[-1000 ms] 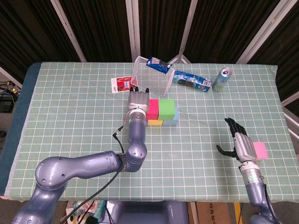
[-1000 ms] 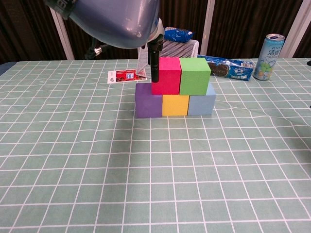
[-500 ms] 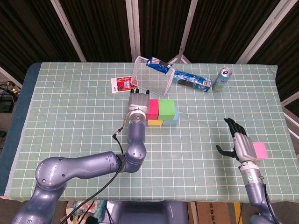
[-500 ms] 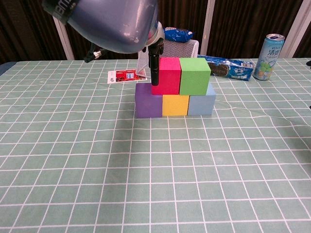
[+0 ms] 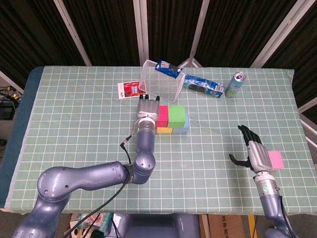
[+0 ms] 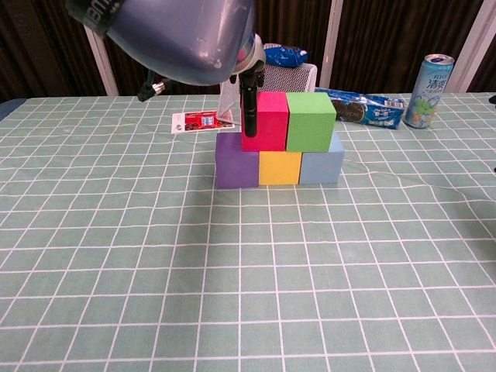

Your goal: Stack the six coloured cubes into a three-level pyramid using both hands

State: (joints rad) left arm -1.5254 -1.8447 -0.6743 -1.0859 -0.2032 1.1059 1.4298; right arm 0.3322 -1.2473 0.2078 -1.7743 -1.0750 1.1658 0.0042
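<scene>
- Five cubes stand mid-table in a two-level stack, its long axis running left to right: purple cube (image 6: 235, 160), yellow cube (image 6: 279, 167) and light-blue cube (image 6: 322, 163) form the base row, with the magenta cube (image 6: 267, 120) and green cube (image 6: 311, 121) above.
- The sixth, a pink cube (image 5: 276, 160), lies well apart near the table's right edge.
- The left hand (image 5: 147, 107) reaches over the stack's left end, fingers against the magenta cube's side; whether it grips cannot be told.
- The right hand (image 5: 252, 150) hovers released, fingers spread, beside the pink cube.
- Compared with a second ago, the left hand has edged slightly rightward; cubes are unmoved.
- Behind: wire basket (image 5: 161, 85), can (image 5: 235, 84).
</scene>
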